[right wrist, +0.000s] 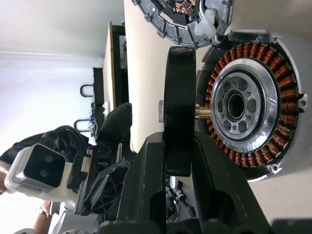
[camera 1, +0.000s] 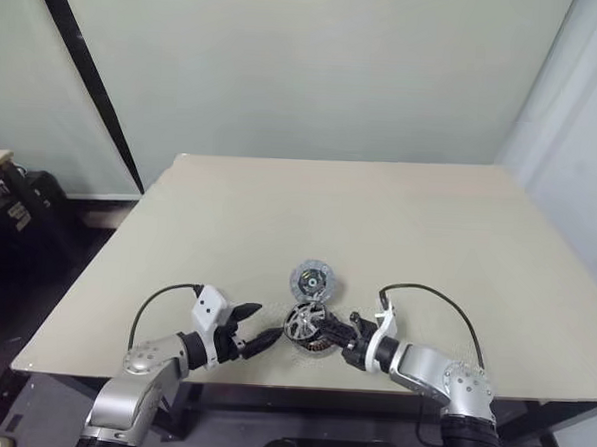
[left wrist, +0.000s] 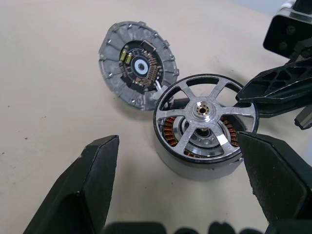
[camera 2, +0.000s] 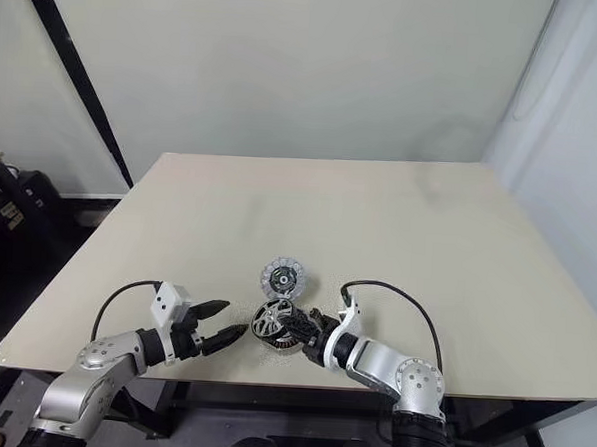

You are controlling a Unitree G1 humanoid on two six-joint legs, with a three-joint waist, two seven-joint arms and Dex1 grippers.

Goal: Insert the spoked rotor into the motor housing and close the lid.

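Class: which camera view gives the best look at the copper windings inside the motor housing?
The right wrist view: the motor housing faces the camera, its full copper ring uncovered. In the left wrist view the spoked rotor covers most of it. The head views show it small and far off.

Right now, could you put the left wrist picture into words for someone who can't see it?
The right pincer holds the spoked rotor by its rim over the motor housing, whose copper windings show between the spokes. The lid lies beside them on the table, touching the motor housing, and the left pincer stands open.
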